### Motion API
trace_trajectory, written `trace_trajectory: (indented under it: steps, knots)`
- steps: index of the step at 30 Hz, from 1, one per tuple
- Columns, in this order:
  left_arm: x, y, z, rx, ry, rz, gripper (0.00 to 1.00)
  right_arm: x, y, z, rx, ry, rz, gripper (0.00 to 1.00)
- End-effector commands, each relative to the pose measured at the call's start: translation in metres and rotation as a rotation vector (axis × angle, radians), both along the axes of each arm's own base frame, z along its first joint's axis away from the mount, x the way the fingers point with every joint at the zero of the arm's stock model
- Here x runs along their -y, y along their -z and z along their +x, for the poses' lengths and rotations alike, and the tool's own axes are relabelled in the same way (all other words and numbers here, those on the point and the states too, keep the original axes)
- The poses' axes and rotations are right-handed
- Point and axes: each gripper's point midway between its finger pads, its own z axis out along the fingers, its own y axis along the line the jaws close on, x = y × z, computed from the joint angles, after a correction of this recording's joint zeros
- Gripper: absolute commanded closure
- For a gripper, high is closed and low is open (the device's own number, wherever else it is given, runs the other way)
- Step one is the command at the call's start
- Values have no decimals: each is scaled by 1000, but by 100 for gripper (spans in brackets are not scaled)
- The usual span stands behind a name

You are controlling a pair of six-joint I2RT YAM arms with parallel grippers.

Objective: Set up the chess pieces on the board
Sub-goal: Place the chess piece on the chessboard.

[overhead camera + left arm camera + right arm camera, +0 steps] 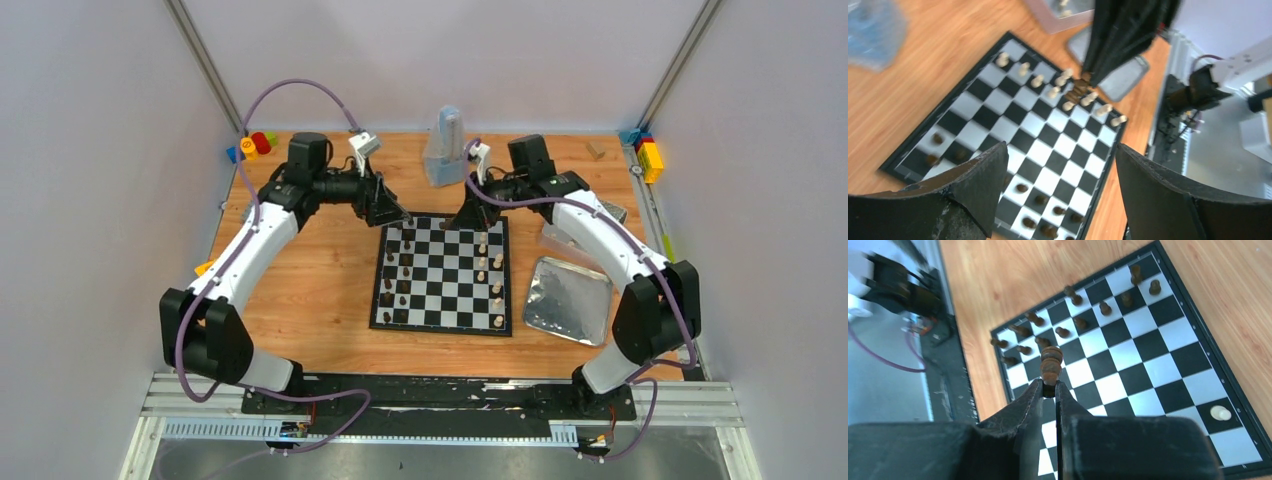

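The board [443, 312] lies at the table's centre. Several dark pieces [404, 270] stand in its left columns and several pale pieces [495, 288] in its right columns. My right gripper [451, 222] hovers over the board's far edge, shut on a brown piece [1051, 365] held by its base above the squares; the left wrist view shows that piece too [1079, 90]. My left gripper [404, 217] is at the board's far left corner, open and empty, with its fingers [985, 185] spread wide above the dark pieces [1040, 199]. One pale piece [1220, 413] shows in the right wrist view.
A shiny silver tray [568, 298] lies right of the board, with a clear bin [570, 238] behind it. A clear plastic container [445, 150] stands behind the board. Toy blocks sit at the back left [255, 145] and back right [650, 155] corners.
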Motion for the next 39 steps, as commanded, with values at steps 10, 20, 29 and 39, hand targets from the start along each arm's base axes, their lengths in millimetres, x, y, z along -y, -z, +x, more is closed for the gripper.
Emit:
trace_trajectory:
  steps: [10,20,29,39]
  knots:
    - [-110,-11,20,138,-406,294,4,-21,85,-7,195,-83,-613,100]
    - [-128,-10,19,149,-483,333,0,-34,134,-10,184,-179,-857,98]
    - [-129,-9,20,150,-485,330,0,-37,146,-6,185,-208,-907,95]
    - [-131,-12,19,162,-492,335,0,-43,151,-7,175,-217,-906,79]
